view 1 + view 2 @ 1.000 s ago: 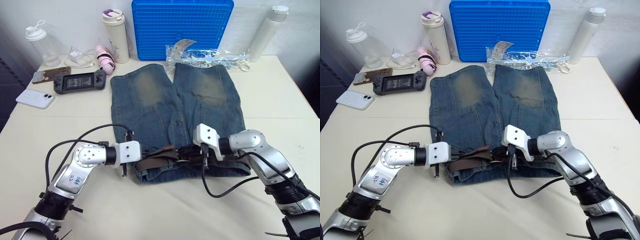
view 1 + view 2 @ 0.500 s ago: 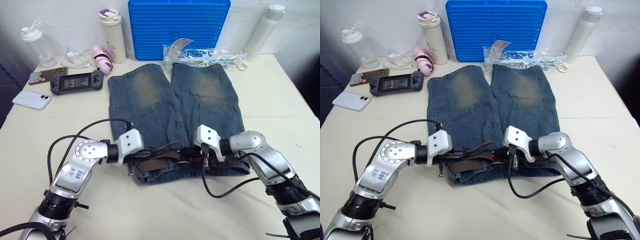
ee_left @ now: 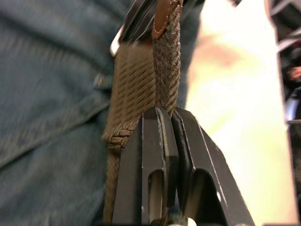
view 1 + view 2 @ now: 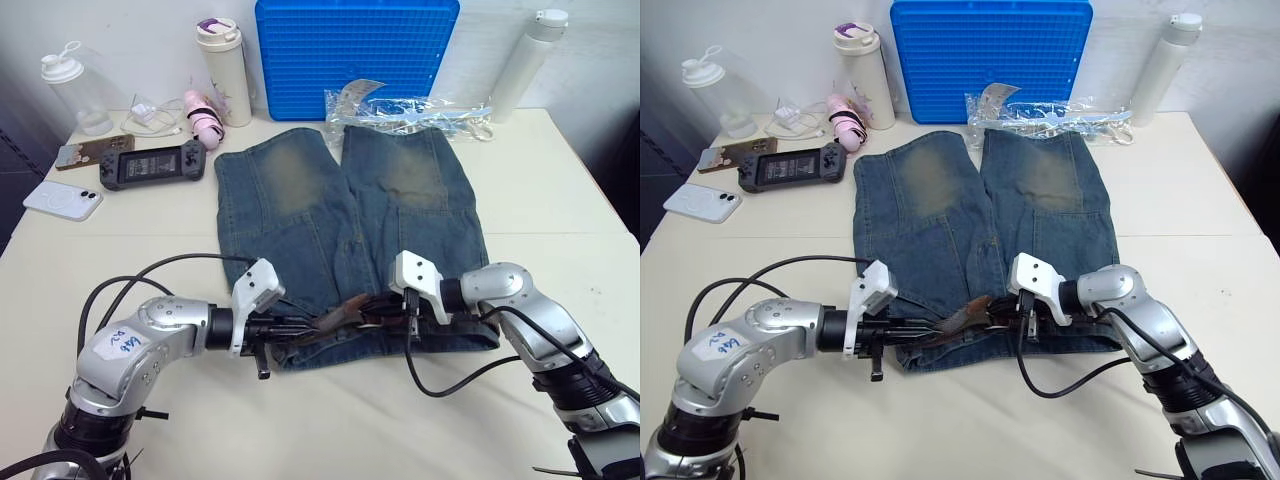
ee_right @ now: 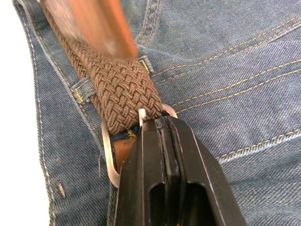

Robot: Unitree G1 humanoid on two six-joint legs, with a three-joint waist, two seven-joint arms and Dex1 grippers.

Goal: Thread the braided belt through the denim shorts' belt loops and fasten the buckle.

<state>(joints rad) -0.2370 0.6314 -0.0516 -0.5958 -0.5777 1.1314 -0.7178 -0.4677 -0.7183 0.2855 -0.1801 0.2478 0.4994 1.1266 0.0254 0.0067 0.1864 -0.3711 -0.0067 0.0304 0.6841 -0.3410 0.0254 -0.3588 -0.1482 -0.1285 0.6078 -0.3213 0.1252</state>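
Note:
The faded denim shorts (image 4: 300,200) lie flat on the table, waistband toward me. Along that waistband runs the braided belt (image 4: 338,316), dark brown. My left gripper (image 4: 296,327) is shut on the belt's leather-tipped free end (image 3: 162,61), holding it raised just above the waistband near the middle. My right gripper (image 4: 386,316) is shut on the silver buckle (image 5: 108,162), where the woven strap (image 5: 120,89) folds around the frame. A denim belt loop (image 5: 82,90) sits beside the strap. The two grippers face each other a short way apart.
At the back stand a blue grid board (image 4: 357,55), a white tumbler (image 4: 225,70), a clear shaker bottle (image 4: 72,90) and a tall white bottle (image 4: 525,50). A plastic bag (image 4: 410,105) lies by the shorts' hems. A game console (image 4: 152,163) and phone (image 4: 62,199) lie left.
My left gripper has slid right along the waistband toward the buckle, carrying the belt's free end with it. The right gripper has stayed on the buckle.

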